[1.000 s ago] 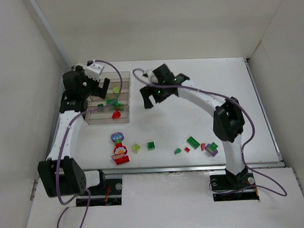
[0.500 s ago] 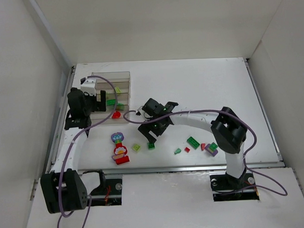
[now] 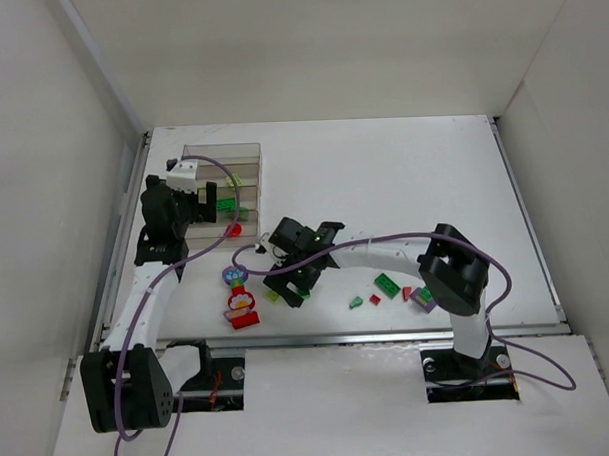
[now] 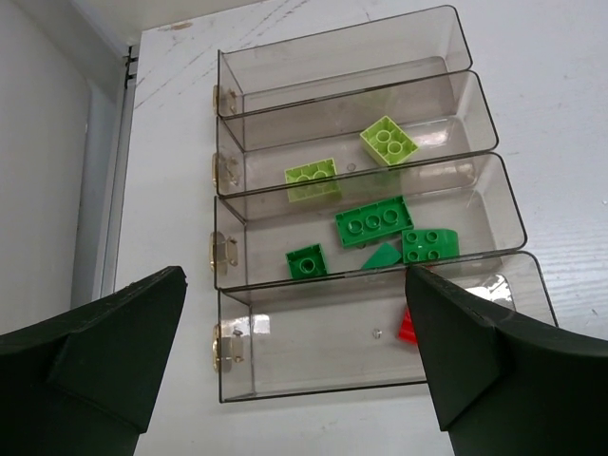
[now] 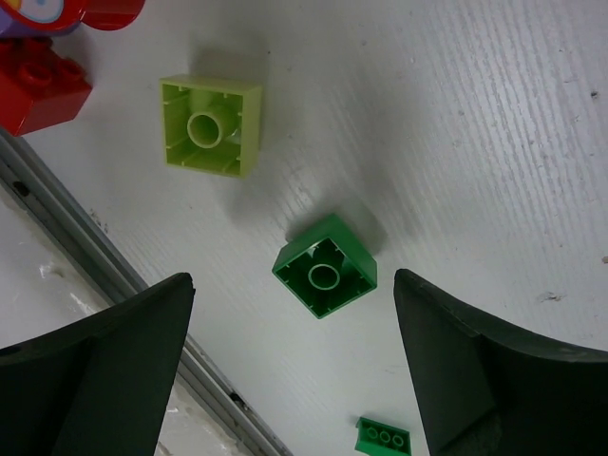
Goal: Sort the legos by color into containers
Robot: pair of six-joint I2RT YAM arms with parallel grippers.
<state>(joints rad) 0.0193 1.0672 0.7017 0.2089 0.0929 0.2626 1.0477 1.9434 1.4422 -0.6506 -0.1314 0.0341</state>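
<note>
The containers (image 4: pixel 494 180) are a clear brownish tray (image 3: pixel 222 148) with four long compartments. One compartment holds two lime legos (image 4: pixel 389 141), the one below it several dark green legos (image 4: pixel 373 220), and the nearest a red one (image 4: pixel 408 326). My left gripper (image 4: pixel 294 313) hangs open over the tray's left side, holding nothing. My right gripper (image 5: pixel 293 280) is open just above an upturned dark green brick (image 5: pixel 324 265), with a finger on either side and neither touching it. An upturned lime brick (image 5: pixel 211 126) lies beside it. The flower-topped piece (image 3: pixel 239 295) lies to the left.
More loose bricks lie to the right near the table's front edge: a dark green plate (image 3: pixel 387 283), a small green piece (image 3: pixel 356 302), red bits (image 3: pixel 375 300) and a purple-green pair (image 3: pixel 423 298). The metal front rail (image 5: pixel 76 237) runs close in front of the right gripper.
My right arm swung from beside the tray down toward the front, ending low over the dark green brick. My left gripper pulled back over the tray toward its near end.
</note>
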